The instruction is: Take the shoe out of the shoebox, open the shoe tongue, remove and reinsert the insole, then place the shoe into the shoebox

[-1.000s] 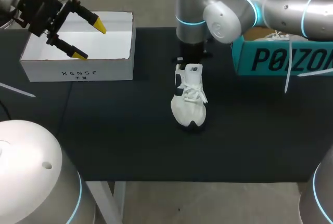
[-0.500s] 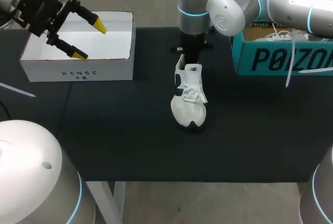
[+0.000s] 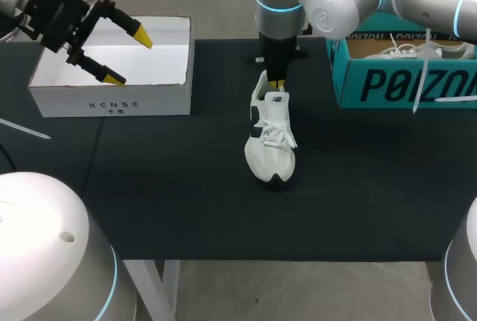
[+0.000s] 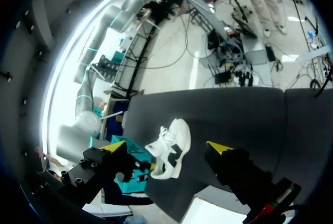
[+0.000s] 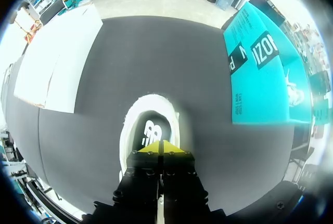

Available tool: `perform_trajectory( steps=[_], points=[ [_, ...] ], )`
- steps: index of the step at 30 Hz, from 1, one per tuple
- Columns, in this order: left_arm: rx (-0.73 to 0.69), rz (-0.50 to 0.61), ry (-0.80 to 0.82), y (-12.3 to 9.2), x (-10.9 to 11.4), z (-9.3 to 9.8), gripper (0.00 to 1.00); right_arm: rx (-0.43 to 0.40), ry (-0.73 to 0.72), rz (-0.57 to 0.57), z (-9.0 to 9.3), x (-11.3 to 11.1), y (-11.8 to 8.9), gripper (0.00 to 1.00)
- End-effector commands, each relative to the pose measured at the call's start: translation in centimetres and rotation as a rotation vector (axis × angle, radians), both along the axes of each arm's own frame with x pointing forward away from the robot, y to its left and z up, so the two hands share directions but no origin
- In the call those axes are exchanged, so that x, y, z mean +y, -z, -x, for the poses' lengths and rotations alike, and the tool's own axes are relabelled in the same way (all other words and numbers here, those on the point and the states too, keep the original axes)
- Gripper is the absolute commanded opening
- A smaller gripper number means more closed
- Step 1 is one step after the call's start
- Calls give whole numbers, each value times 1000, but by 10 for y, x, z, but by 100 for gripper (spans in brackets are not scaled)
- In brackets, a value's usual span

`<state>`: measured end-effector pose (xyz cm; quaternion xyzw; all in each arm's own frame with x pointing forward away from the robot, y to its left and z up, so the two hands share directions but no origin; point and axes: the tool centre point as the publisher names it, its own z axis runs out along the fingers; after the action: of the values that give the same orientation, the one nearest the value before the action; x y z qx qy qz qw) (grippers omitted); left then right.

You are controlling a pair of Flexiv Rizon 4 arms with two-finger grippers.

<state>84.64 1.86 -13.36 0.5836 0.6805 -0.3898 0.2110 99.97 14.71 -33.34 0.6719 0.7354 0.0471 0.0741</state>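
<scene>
My right claw (image 5: 163, 146) has lifted straight up out of the heel opening of the white shoe (image 3: 270, 138) over the last second. A second ago it was sunk into the collar. Now its yellow tips hang just above the heel, pressed together with nothing between them. The shoe has not shifted. It stands upright on the black table (image 3: 186, 187) near the middle, toe toward the near edge and heel toward the far edge.

Looking down past my fingertips, I see the insole (image 5: 151, 130) lying flat inside the shoe. So the shoe is out of its box and the claw has come away empty. I judge the insole is either freshly seated or not yet pulled; I cannot tell which.

My right arm reaches in from the far right, with its wrist pointing straight down over the heel. My left claw (image 3: 127, 56) hangs with its fingers spread wide and empty above the white shoebox (image 3: 112, 101) at the far left. A teal shoebox (image 3: 373, 83) sits at the far right, well apart from the shoe.
</scene>
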Motion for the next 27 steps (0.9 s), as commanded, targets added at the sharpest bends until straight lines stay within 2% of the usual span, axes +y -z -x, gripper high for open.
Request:
perform_trajectory(
  steps=[1,12,27],
  points=[
    [0,-3,2,0,0,-1,100,-7,-1,0,11,0,-1,0],
    [0,-3,2,0,0,-1,100,34,-4,7,30,6,10,0],
    [0,-3,2,0,0,-1,100,56,1,7,37,11,12,0]
  ],
)
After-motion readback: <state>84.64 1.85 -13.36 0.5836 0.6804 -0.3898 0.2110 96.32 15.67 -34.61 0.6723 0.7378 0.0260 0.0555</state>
